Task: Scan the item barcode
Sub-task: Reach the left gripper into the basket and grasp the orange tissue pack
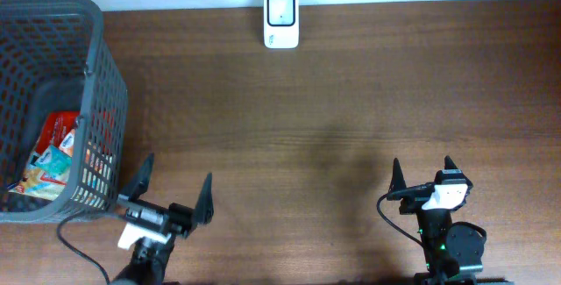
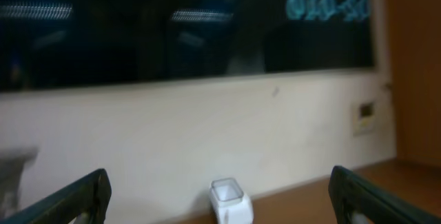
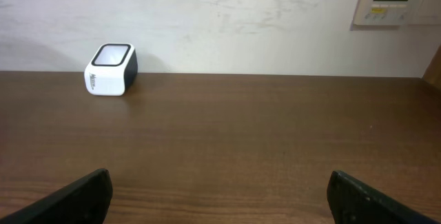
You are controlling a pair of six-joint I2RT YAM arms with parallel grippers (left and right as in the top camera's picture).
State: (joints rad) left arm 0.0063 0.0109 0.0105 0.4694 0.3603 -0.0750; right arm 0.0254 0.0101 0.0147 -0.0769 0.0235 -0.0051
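Item packets (image 1: 54, 152) are lodged in basket (image 1: 107, 101); scanner (image 1: 281, 20) is unused; left gripper (image 1: 178, 173) and right gripper (image 1: 422, 167) are held wide, empty; nothing is yet done.

The white scanner (image 1: 281, 20) is sitting upright at the far edge of the table (image 1: 351, 101), its dark-rimmed window facing upward. Over on the left, the items are lying inside the grey mesh basket (image 1: 103, 118). A red packet (image 1: 60, 130) is resting near its right-hand side, and a colourful packet (image 1: 44, 164) is touching it.
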